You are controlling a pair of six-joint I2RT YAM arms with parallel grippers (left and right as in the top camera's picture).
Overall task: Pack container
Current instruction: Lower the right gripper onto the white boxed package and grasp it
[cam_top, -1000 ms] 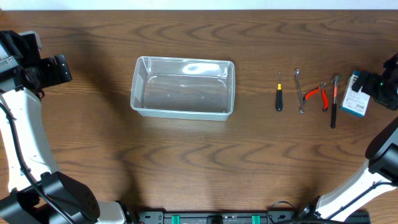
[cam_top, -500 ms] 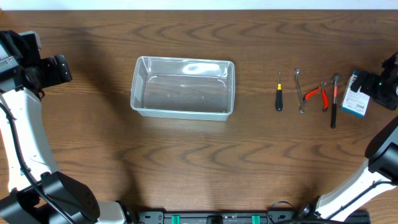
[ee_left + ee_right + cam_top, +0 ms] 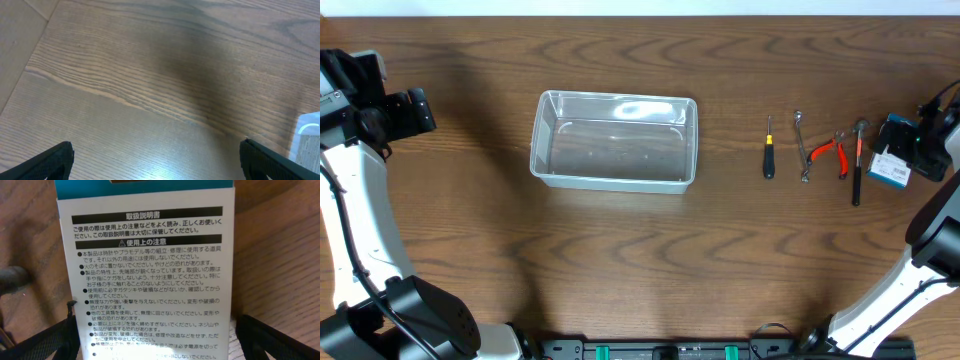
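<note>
Dark brown wood-grain bench (image 3: pixel 640 270) fills the overhead view, glossy, with soft shadows at 9 o'clock. A pale strip (image 3: pixel 640 7) runs along the bench edge at 12 o'clock; wall or floor, can't tell. In the left wrist view a lighter surface (image 3: pixel 20 30) shows past the bench edge at 10 o'clock.

The container (image 3: pixel 615 145), a clear tub, sits upright just left of centre, around 11 o'clock, nothing inside. Its corner shows at 3 o'clock in the left wrist view.

A row of tools lies at 3 o'clock, well apart from the tub: screwdriver (image 3: pixel 769 150), wrench (image 3: pixel 802 145), red-handled pliers (image 3: pixel 828 152), hammer (image 3: pixel 858 160). Just beside the hammer lies a white-and-blue box (image 3: pixel 890 165), Japanese print on its back.

Left end effector (image 3: pixel 428 111) at 9 o'clock, fingers spread wide, pinching nothing, bare bench under it. Right end effector (image 3: pixel 912 140) at 3 o'clock, spread wide over the box, one finger each side in the wrist view; contact can't be told
</note>
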